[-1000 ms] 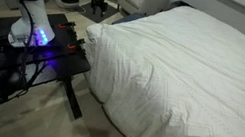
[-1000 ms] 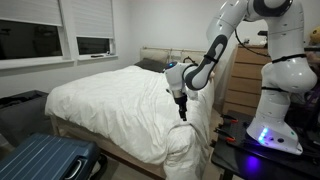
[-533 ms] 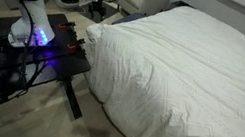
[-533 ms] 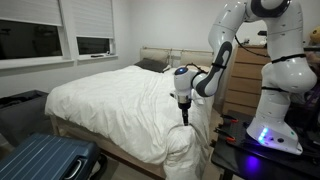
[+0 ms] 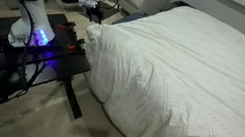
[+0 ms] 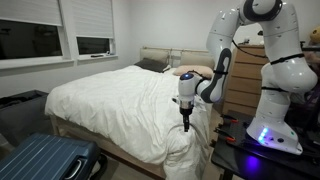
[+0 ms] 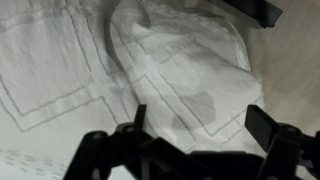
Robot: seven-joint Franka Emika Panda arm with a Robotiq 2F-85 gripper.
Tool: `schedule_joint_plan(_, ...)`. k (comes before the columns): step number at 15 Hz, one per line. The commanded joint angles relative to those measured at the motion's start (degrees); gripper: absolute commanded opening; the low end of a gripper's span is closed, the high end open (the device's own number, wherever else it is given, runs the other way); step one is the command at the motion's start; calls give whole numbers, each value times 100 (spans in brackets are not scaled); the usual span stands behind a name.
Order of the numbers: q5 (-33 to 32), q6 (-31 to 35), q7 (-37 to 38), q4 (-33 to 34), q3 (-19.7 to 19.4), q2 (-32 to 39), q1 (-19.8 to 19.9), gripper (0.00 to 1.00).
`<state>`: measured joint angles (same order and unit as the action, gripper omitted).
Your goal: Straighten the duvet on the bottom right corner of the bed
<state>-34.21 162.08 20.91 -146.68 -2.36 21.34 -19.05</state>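
Where the duvet (image 5: 181, 79) fills the right of an exterior view, its bunched corner edge ends just beside the black robot table (image 5: 59, 52) at centre left, with bare floor (image 5: 22, 117) open below. At centre right of an exterior view, the gripper (image 6: 185, 122) hangs just above the rumpled corner of the bed (image 6: 150, 53). Wrist view: jaws spread wide and empty along the lower edge, over folded duvet.

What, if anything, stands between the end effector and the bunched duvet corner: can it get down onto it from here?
Probably yes. The end effector hangs open just above the duvet at its bunched corner. The wrist view shows rumpled white fabric below the spread jaws, with floor and a black table edge off to the right and nothing in the way.
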Motion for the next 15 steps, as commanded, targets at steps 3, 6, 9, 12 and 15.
schedule_joint_plan(3,-1283,796,1417,289,-997,577,-946,100)
schedule_joint_plan(6,-1486,1038,1870,505,-1286,952,-1271,100)
schedule_joint_plan(9,-1382,1399,2054,686,-1402,1326,-1382,100)
schedule_joint_plan(12,-1339,1650,2147,861,-1507,1689,-1416,100)
schedule_joint_plan(15,-1316,1843,2287,1000,-1744,1970,-1548,82)
